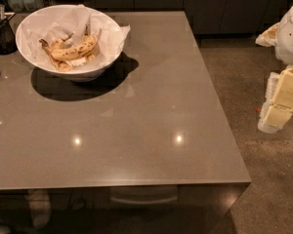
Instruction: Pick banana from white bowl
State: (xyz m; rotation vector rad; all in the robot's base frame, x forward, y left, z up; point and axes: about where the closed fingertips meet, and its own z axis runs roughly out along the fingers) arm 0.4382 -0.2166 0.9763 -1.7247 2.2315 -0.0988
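Robot's pale blocky tool (278, 106) is being held off the glossy grey bench's (151, 111) right edge; it is fully open. The long speckled yellow banana (75, 51) is being crowded by shorter browner pieces (48, 46) in the large round white bowl (90, 71) far across the bench, so a wrong piece is being risked.

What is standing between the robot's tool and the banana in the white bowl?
Nothing visible does. The tool hangs off the right edge of the table, over the floor, far from the bowl at the back left. The banana lies uncovered on the paper; only the bowl's rim needs clearing.
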